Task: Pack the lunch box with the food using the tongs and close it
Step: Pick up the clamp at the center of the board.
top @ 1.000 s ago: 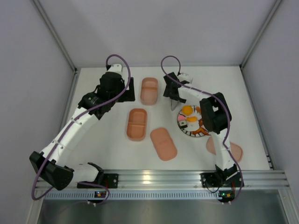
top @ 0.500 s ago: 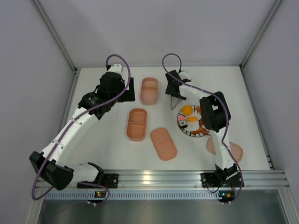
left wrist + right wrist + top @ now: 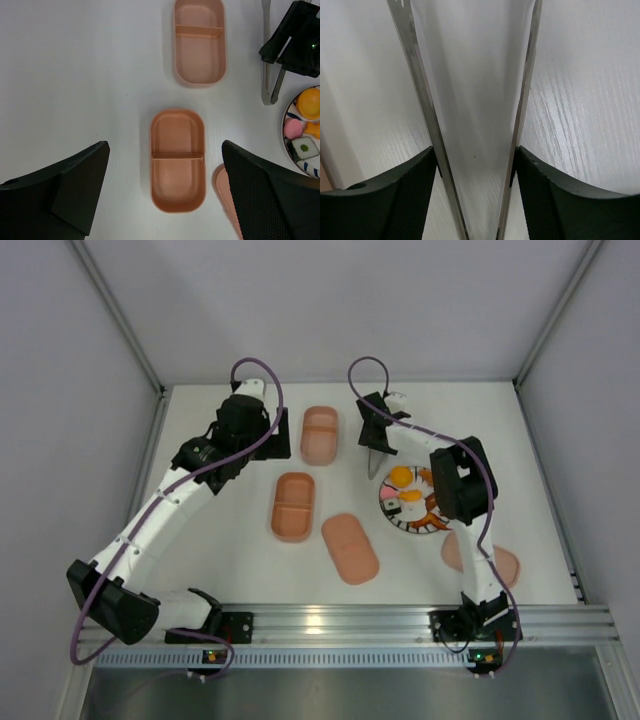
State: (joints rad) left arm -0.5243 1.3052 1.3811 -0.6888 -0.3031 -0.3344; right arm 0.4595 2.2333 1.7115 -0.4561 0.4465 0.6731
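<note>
Tongs (image 3: 263,75) lengthwise near-far, tips away from robot, r fingers (image 3: 395,200) clamping them, l fingers (image 3: 75,180) open

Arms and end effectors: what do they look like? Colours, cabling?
The left arm and right arm are white tubular links with black joint housings; a purple cable runs along each. The left end effector and right end effector are black, with finely textured fingers.
</note>
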